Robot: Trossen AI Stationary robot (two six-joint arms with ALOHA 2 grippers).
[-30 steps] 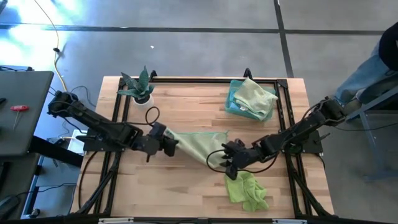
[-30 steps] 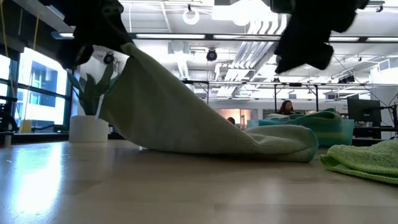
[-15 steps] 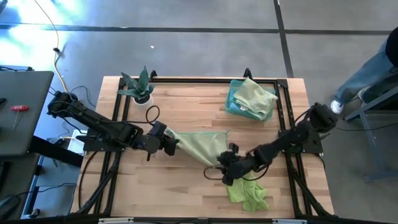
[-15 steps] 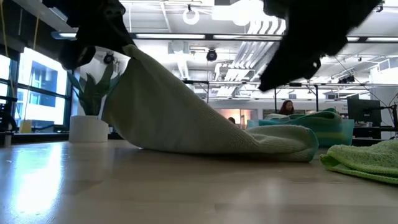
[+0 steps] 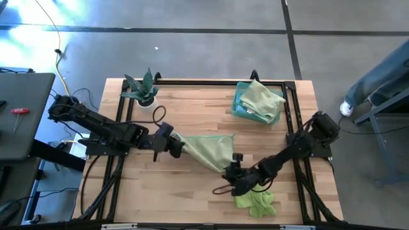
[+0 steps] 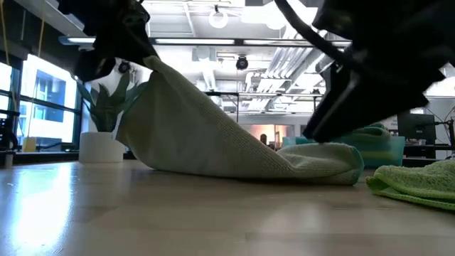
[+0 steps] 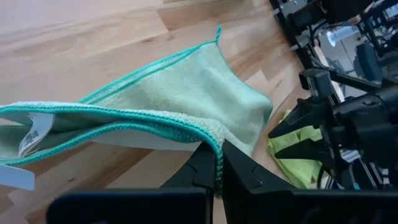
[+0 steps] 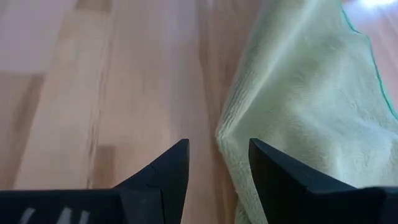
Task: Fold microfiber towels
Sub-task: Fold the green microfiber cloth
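Nearest, a crumpled lime green towel lies at the table's front edge. Just behind it the right gripper hangs low over the wood, jaws apart and empty — right at the near corner of the pale sage green towel. Left gripper is clamped on that towel's other end, lifting it off the table. Farther back — a stack of towels and a potted plant.
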